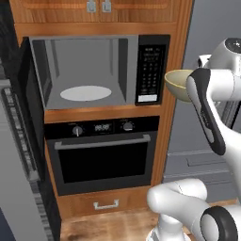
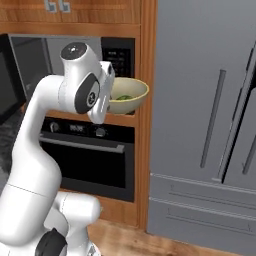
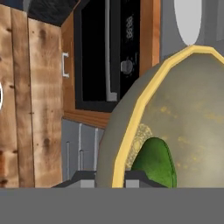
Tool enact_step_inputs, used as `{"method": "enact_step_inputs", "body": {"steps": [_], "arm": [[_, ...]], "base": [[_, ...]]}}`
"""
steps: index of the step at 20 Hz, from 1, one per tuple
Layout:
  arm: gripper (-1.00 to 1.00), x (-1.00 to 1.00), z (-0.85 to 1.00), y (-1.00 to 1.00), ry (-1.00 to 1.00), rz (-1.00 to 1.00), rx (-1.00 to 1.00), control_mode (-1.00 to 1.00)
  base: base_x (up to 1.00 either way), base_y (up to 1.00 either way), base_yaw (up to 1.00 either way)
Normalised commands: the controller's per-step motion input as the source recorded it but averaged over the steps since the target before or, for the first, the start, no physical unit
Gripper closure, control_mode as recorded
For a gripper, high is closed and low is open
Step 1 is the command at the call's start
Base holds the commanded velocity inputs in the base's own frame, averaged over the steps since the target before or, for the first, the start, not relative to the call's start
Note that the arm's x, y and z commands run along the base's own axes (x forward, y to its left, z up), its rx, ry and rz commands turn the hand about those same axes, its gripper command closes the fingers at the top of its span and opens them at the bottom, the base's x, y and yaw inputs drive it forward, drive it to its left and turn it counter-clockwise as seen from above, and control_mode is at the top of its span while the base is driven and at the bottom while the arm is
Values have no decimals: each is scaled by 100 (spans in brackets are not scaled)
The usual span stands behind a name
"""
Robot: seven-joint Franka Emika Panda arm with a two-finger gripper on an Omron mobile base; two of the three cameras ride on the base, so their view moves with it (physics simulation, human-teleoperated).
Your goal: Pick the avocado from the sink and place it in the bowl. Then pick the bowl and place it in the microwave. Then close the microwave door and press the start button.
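Holding 1 bowl (image 2: 129,94) w/ 1 avocado (image 3: 155,162) in claw (image 3: 110,179).

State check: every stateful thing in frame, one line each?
microwave door: open, swung left
microwave: nothing on its white plate
bowl: held in the air in front of the keypad, outside the microwave
avocado: inside the bowl
claw: shut on the bowl rim
oven: door closed

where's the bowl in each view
Left base view: bowl at right, beside the microwave keypad, partly behind the arm.
Right base view: upper middle, right of the arm.
Hand view: large, right half, avocado inside.
Shared landmark: the black oven.
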Motion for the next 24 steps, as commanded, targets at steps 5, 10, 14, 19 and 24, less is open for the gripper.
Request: {"method": "enact_step_inputs", "body": {"steps": [5, 10, 14, 19, 24], "arm": [[100, 0, 0, 0, 0, 0, 0, 100], [100, 0, 0, 0, 0, 0, 0, 100], [100, 0, 0, 0, 0, 0, 0, 100], [100, 0, 0, 0, 0, 0, 0, 100], [100, 0, 0, 0, 0, 0, 0, 100]], "base": [[1, 71, -10], [8, 33, -6], [14, 25, 0], [26, 48, 0], [33, 32, 0]]}}
